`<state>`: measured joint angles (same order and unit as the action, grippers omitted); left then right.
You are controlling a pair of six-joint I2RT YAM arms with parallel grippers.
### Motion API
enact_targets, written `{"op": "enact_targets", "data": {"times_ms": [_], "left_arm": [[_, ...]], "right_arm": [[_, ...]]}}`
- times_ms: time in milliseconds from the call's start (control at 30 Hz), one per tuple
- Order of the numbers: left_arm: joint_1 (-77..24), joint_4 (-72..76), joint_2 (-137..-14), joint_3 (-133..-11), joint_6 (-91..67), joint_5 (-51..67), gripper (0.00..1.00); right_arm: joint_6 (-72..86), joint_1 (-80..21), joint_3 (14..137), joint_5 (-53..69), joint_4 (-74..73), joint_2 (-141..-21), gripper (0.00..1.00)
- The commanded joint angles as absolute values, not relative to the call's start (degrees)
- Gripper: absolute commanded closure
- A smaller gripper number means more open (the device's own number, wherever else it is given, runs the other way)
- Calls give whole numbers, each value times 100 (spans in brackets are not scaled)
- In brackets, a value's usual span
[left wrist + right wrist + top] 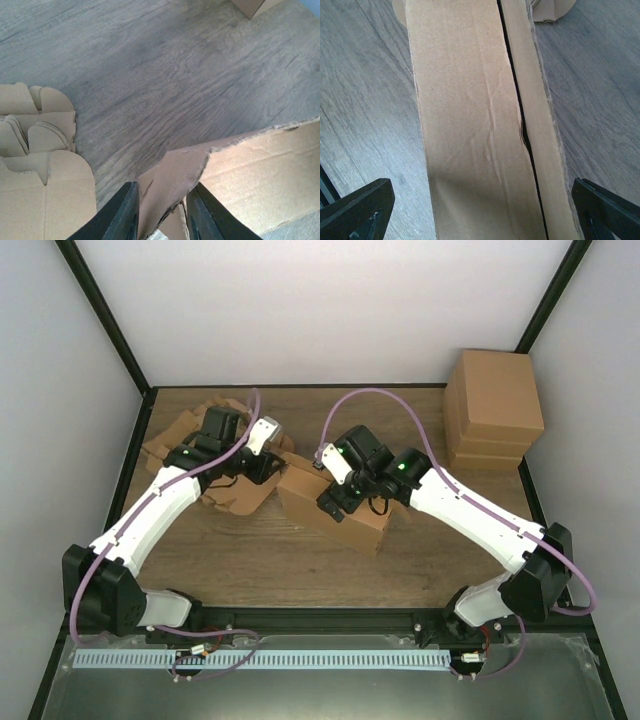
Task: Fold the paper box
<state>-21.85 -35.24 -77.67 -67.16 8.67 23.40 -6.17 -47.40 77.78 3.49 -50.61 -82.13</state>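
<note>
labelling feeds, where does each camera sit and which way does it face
Top external: above and behind the arms, facing down on the table; both whole arms show, left gripper and right gripper at the paper box.
Left wrist: on the left arm, facing down; its fingers stand partly open around a box flap, heap of blanks beside.
Right wrist: on the right arm, facing down the box's top; its fingers spread wide either side.
Shared: all three see the box.

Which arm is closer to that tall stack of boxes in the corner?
Right. The right gripper sits at the paper box, left of the stack; the left gripper is farther left, at the box's other end.
</note>
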Motion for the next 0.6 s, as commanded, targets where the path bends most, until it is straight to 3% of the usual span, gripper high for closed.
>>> {"op": "enact_targets", "data": {"times_ms": [0, 467, 500, 567], "left_arm": [[-2381, -3790, -7722, -6941, 744, 2093, 74], [-2502, -4483, -7760, -7398, -232, 1964, 84], [-2502, -4483, -7730, -7392, -232, 1923, 78], [-2500, -4475, -7657, -7337, -177, 1840, 55]], "right_arm": [[-491, -4782, 7813, 232, -5192, -8316, 0], [-286, -4781, 7868, -70, -5117, -8290, 0], [-237, -4781, 7881, -138, -5051, -8215, 0], [-154, -4781, 7942, -182, -4926, -8020, 0]]}}
